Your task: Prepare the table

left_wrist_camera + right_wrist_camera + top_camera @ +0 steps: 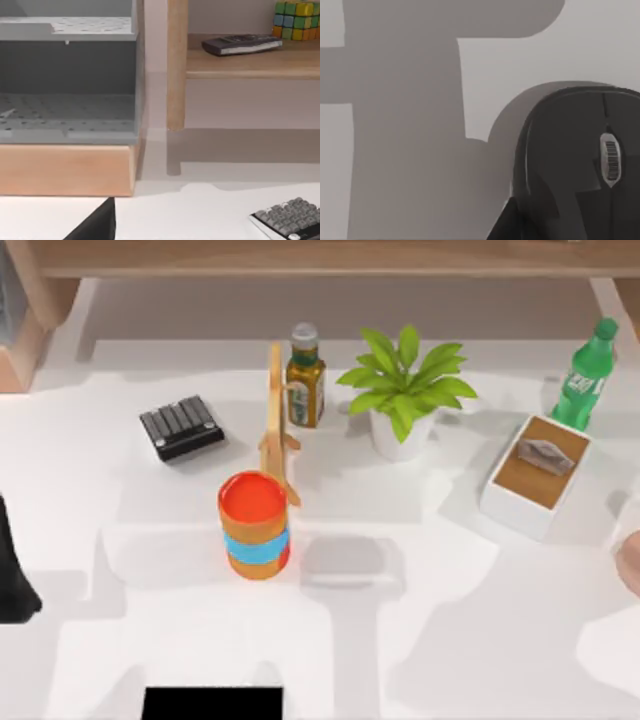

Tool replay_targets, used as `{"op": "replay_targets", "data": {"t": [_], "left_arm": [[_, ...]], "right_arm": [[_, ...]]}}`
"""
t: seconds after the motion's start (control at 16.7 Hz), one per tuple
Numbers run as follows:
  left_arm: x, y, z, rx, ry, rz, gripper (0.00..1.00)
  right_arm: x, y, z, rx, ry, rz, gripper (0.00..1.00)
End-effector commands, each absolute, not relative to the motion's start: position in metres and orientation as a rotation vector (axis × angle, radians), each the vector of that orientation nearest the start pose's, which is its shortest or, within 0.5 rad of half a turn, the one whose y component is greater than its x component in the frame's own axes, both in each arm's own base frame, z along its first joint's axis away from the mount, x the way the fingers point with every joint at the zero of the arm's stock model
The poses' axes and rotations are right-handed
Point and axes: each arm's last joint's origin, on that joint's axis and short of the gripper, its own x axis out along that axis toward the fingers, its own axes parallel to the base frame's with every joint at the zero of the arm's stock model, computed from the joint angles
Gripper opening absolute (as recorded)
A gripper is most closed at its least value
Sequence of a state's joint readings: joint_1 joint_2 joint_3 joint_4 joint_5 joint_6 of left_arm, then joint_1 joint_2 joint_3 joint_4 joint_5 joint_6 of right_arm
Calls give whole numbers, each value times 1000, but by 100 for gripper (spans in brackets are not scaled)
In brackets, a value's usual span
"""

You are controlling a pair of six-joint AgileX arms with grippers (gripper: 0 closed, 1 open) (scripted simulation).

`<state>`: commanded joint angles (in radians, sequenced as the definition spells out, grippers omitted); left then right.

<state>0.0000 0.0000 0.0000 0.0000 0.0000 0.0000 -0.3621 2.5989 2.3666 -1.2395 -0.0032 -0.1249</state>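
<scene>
The large flat white surface (420, 640) is being seen from above, spread beneath everything. Near its middle an orange cylindrical cup with a blue band (255, 526) is standing beside a thin wooden stand (277, 420); a dark ribbed keypad (181, 427) is lying to the left, a silver-capped bottle of yellow oil (305, 377) and a potted green plant (405, 390) behind. In the right wrist view a black computer mouse (580, 160) is being shown close up — whether either pincer is open cannot be told.
</scene>
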Motion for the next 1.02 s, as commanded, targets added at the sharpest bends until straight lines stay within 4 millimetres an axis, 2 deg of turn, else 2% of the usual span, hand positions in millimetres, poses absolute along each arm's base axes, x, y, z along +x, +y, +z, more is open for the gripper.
{"op": "replay_targets", "data": {"t": [0.54, 0.66, 0.78, 0.9, 1.02], "left_arm": [[106, -1, 160, 0, 0, 0, 100], [106, -1, 160, 0, 0, 0, 100], [106, -1, 160, 0, 0, 0, 100], [106, -1, 160, 0, 0, 0, 100], [106, -1, 160, 0, 0, 0, 100]], "right_arm": [[482, -177, 145, 168, 1459, -191, 0], [477, -177, 164, 186, 1443, -221, 0], [468, -171, 194, 212, 1417, -266, 0], [458, -156, 228, 240, 1380, -314, 0], [449, -132, 262, 267, 1336, -354, 0]]}}
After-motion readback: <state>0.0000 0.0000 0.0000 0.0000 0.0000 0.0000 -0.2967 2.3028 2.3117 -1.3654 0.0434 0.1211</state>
